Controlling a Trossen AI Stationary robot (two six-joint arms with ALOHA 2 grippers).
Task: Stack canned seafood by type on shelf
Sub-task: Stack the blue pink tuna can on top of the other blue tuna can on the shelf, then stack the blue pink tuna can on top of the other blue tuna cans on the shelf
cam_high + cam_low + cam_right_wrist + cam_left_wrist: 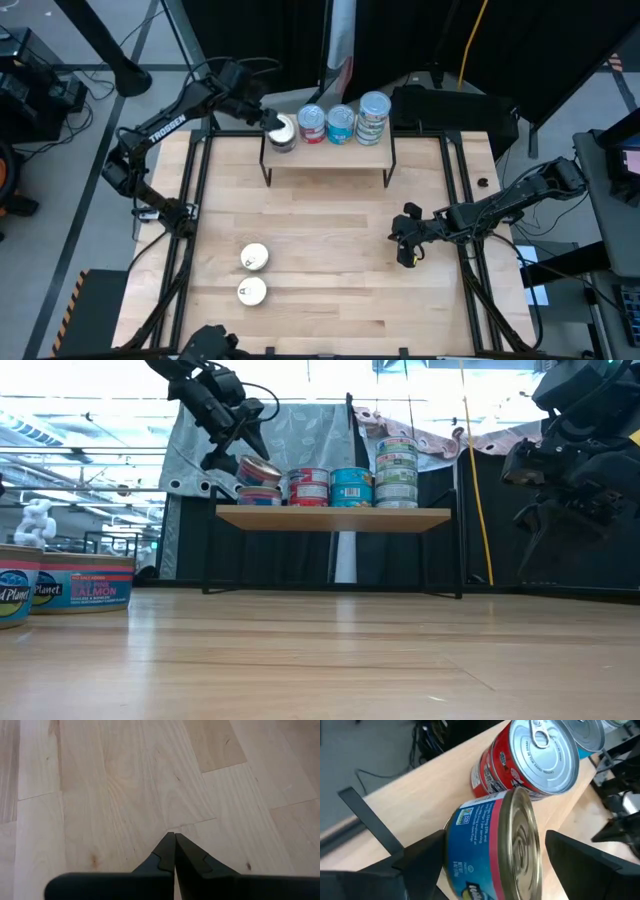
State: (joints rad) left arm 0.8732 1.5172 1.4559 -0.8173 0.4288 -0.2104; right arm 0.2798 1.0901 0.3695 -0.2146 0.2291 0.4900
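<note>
1. Left gripper (492, 855) fingers spread wide either side of the blue can (490, 850), gaps visible, not gripping; the can sits tilted on its stack, upper left in the high view.
2. Risk: a finger clips it on retreat and it rolls off the shelf (330, 153).
3. Red can (530, 760) just beside could be knocked.
4. Right gripper (174, 851) pinched shut, empty, over the table (125, 785).
5. Two cans (252, 273) remain lower left.

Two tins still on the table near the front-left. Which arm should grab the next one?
Left, probably. Both loose tins lie on the table's left half, on the left arm's side. The left gripper is open at the shelf, around the leftmost stack's top tin. The right gripper is shut, hovering over bare wood right of centre.
</note>
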